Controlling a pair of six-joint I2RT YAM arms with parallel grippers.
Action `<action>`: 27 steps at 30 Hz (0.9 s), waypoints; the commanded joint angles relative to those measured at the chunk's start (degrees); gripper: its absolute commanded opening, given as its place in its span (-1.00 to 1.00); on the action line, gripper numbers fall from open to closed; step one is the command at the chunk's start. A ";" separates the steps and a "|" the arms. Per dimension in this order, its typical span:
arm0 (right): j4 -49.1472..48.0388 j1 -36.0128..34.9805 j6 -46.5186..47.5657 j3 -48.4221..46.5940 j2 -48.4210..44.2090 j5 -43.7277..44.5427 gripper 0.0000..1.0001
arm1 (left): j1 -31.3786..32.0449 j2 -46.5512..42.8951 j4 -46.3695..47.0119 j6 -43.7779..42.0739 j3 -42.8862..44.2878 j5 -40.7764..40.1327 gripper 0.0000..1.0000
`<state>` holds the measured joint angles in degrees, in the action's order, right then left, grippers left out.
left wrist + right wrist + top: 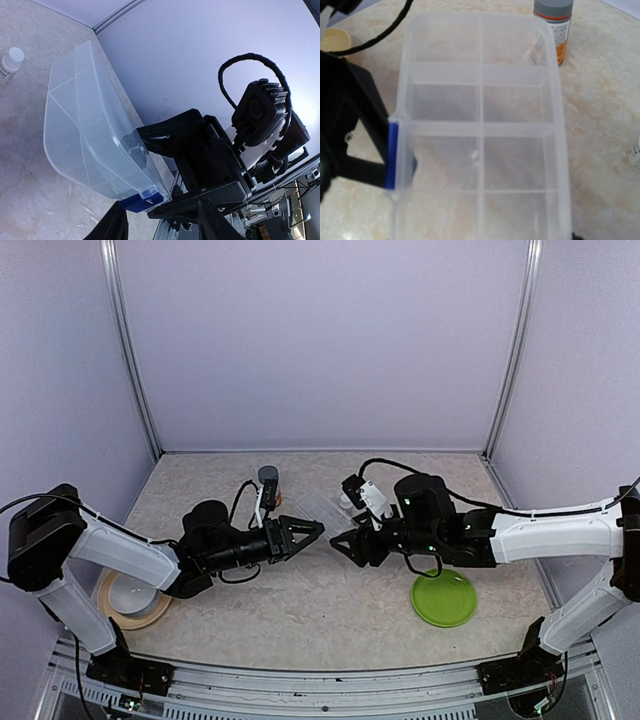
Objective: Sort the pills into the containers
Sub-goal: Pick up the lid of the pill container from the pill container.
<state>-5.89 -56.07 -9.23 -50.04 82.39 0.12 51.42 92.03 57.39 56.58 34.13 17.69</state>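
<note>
The right gripper (342,543) holds a clear compartment box (320,507) raised off the marbled table (300,590) at mid-table, tilted so that its open side faces the right wrist camera. That view shows 8 compartments in 2 columns of 4. In the left wrist view, 1 black finger (165,131) of the right gripper reaches over the box's end wall, its tip visible through the plastic. The other finger lies under the box beside the blue latch (141,201), so the fingers are pinched on that end of the box. The left gripper (310,535) faces it from the opposite side, near the latch. Its 2 fingers are partly open with nothing between them and touch nothing. The clear bottle (268,483) with a gray cap and a white-and-orange label stands upright on the table, just behind the left gripper. From the right wrist it appears beyond the far right corner of the box. The small clear vial (10,61) with a white cap also stands upright on the table, apart from the box; the right wrist view catches only a sliver of it at the right edge. A flat green plate (444,598) lies under the right arm. A white bowl (128,592) sits on a tan plate (152,618) beside the left arm's base.
</note>
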 commanded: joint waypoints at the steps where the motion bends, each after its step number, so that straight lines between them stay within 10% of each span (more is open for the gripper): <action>1: -0.54 -1.44 1.05 0.03 0.73 1.18 -0.01 | 0.09 1.02 1.15 0.02 1.64 -0.24 -0.08; 27: 1.89 -2.55 1.68 -0.07 2.84 9.19 -0.01 | 0.17 1.62 10.40 3.64 0.63 4.17 -0.48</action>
<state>-6.74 -57.98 -7.94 -50.06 83.61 6.17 50.85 93.91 58.28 58.74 34.17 17.37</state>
